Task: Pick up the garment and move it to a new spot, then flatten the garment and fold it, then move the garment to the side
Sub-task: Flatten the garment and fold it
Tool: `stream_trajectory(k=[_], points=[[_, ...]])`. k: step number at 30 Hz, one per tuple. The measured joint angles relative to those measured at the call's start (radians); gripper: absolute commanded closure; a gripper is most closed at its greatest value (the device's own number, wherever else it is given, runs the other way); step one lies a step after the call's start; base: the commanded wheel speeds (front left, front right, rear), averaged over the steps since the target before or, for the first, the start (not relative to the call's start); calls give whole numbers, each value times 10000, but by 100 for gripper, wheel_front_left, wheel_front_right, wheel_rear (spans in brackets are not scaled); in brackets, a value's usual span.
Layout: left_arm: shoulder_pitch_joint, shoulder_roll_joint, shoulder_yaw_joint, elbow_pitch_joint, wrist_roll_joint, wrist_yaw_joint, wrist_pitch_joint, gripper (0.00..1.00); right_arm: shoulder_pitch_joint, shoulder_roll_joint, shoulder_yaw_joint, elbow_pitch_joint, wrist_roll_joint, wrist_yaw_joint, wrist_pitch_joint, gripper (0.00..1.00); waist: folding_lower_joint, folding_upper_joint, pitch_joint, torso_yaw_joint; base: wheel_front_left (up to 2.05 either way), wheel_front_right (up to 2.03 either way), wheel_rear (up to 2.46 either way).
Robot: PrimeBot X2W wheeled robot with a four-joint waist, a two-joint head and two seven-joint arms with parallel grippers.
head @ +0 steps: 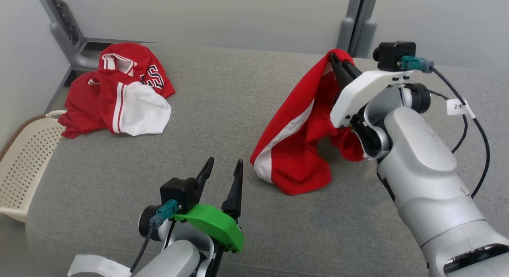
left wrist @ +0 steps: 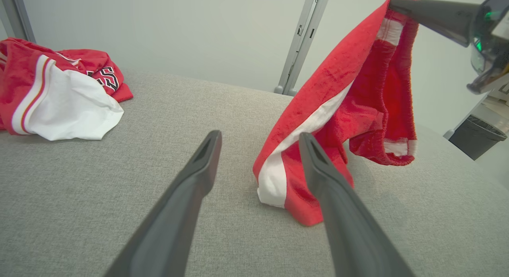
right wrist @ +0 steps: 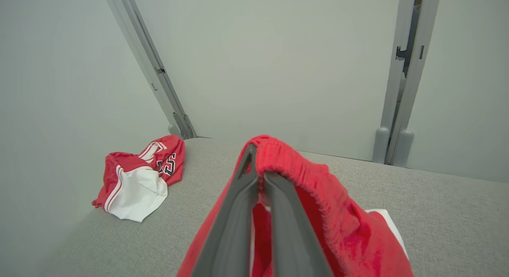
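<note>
Above the grey surface (head: 222,94), right claw (head: 335,61) pinches red garment (head: 294,142); left claw (head: 225,161) gapes empty.

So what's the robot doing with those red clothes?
The right gripper is pinching a pair of red shorts by the waistband and holding them up, with their bottom end resting on the grey padded surface. The left gripper is open and empty, close to the shorts. A red and white jersey lies crumpled in the far left corner.

The garment (head: 298,161) is red with a white stripe, the surface (head: 222,110) grey.
</note>
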Motion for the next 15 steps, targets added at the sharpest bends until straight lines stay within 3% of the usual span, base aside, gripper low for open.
stream_trajectory(k=[7,15], points=[[156,75,169,-132,-27,73,-12,0,60,-362,-577,-531,1565,0,1620,100,0,0,-111,-295,0,0,0],[132,61,140,-192,4,25,-12,0,1339,-1360,-1523,708,1971,0,2474,100,0,0,199,-458,0,0,0]])
